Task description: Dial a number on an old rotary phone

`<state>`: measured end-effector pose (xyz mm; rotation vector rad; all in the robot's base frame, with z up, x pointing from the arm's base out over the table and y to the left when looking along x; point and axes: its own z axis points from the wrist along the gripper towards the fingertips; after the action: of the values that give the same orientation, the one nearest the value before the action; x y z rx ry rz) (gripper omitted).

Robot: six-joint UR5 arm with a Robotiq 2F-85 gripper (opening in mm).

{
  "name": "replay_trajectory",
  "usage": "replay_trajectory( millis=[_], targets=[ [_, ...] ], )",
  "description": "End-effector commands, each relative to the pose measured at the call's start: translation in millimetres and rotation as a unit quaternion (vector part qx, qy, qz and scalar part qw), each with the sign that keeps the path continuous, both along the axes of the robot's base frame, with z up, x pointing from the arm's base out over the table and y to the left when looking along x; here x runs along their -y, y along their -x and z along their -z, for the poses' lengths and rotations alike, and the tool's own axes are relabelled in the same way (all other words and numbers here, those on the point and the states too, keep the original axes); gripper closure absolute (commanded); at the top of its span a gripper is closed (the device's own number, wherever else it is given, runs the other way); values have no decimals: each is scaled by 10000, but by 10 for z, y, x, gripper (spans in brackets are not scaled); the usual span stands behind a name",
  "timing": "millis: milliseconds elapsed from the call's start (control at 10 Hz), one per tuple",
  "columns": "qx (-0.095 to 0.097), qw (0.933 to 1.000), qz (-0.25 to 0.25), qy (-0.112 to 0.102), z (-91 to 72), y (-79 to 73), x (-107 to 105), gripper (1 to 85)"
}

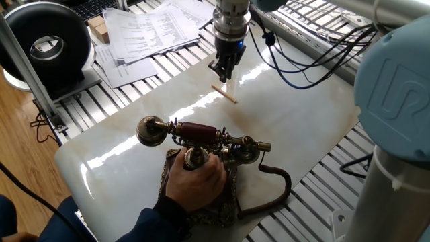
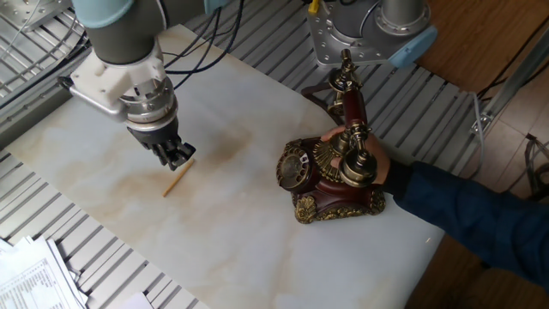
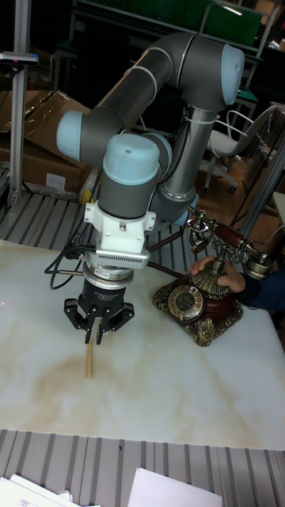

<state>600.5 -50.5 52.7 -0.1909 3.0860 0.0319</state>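
Note:
The old rotary phone (image 1: 199, 133) stands at the near side of the white table, its dark red handset resting across the brass cradle. A person's hand (image 1: 196, 181) holds its base. The round dial (image 2: 294, 168) faces the table's middle, seen again as the dial (image 3: 187, 301). My gripper (image 2: 177, 156) hangs point-down just over the upper end of a small wooden stick (image 2: 177, 181) lying flat, well away from the phone (image 2: 330, 176). In the tall fixed view my gripper (image 3: 95, 332) is open by a narrow gap, still above the stick (image 3: 89, 358).
A brown cord (image 1: 277, 185) curls from the phone toward the table edge. Papers (image 1: 151, 30) and a black round device (image 1: 47, 44) lie beyond the far left edge. The person's blue sleeve (image 2: 467, 219) reaches in from the side. Cables (image 1: 302, 57) trail behind the arm.

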Motion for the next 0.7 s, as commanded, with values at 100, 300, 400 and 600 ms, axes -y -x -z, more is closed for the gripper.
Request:
replay_trajectory(
  millis=[100,300,400,600],
  targets=[
    [195,9997,75,-98,78,-49,-60,607],
    [325,9994,63,-105,112,-77,-52,610],
    [341,9993,41,-119,123,-74,-48,610],
    [387,9992,42,-126,132,-94,-48,610]
  ],
)
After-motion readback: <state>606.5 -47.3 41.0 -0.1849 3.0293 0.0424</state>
